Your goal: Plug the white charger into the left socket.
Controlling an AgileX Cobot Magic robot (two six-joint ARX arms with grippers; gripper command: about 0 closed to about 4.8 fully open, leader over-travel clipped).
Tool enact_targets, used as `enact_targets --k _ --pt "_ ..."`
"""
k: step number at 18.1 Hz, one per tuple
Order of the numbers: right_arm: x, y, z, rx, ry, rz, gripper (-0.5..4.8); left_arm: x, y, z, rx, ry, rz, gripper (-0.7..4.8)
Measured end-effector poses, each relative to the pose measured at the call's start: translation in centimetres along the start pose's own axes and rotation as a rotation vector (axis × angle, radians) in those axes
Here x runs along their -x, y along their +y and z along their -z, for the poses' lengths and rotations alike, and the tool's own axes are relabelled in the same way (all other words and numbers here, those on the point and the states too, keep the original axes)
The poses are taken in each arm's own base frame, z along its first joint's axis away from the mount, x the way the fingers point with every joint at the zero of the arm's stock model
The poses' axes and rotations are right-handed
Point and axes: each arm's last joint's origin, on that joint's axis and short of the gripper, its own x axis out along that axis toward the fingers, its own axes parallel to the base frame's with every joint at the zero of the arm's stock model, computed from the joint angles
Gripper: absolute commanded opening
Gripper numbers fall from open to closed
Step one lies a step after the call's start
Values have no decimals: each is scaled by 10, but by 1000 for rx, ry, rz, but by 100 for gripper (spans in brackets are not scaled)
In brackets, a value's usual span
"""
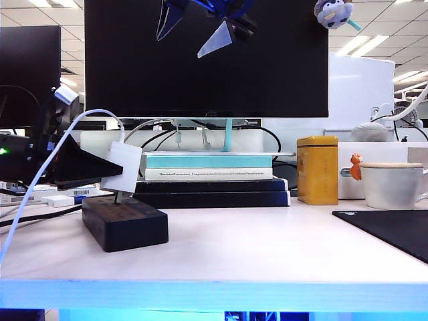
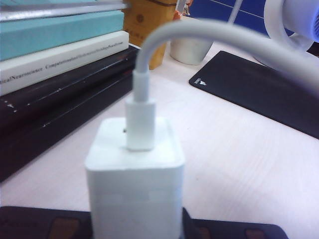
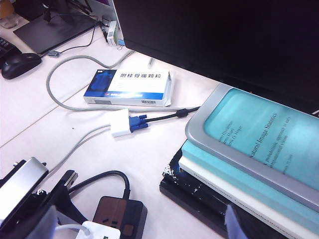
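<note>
My left gripper (image 1: 100, 170) is shut on the white charger (image 1: 122, 167), holding it tilted just above the far-left part of the black power strip (image 1: 127, 224). The charger's prongs (image 1: 116, 197) reach down to the strip's top; I cannot tell whether they are in a slot. The left wrist view shows the charger (image 2: 134, 184) close up with its white cable (image 2: 142, 84) and the strip (image 2: 234, 231) below it. In the right wrist view the left socket (image 3: 110, 211) lies bare at the strip's cord end, right beside the charger (image 3: 102, 231). My right gripper (image 1: 200, 27) hangs open, high above the table.
A stack of books (image 1: 210, 177) lies just behind the strip, under the monitor (image 1: 207, 60). A yellow tin (image 1: 317, 169), a white mug (image 1: 393, 184) and a black mat (image 1: 394, 231) are to the right. A medicine box (image 3: 129, 88) and a cable adapter (image 3: 121, 123) lie behind.
</note>
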Motion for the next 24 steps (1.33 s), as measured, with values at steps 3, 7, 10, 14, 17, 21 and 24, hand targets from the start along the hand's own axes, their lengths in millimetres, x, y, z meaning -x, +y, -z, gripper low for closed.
enact_targets --k 3,7,10,14,17,21,24 --pt "0 0 0 0 0 0 440 0 0 1 8 4 0 121" --pt "0 0 1 22 6 0 314 3 0 3 14 6 -5 121" --pt "-8 -2 6 48 30 1 155 5 -2 5 11 5 -15 121" --pt "-37 -8 31 35 131 7 43 6 -2 5 9 4 -16 121" --pt "-45 -10 33 42 112 5 -6 6 -2 5 11 4 -18 121" --pt "-69 -13 55 26 175 -64 -6 6 -2 5 13 4 -18 120" --pt "-81 -13 67 15 215 -117 -6 6 -2 5 14 4 -18 120"
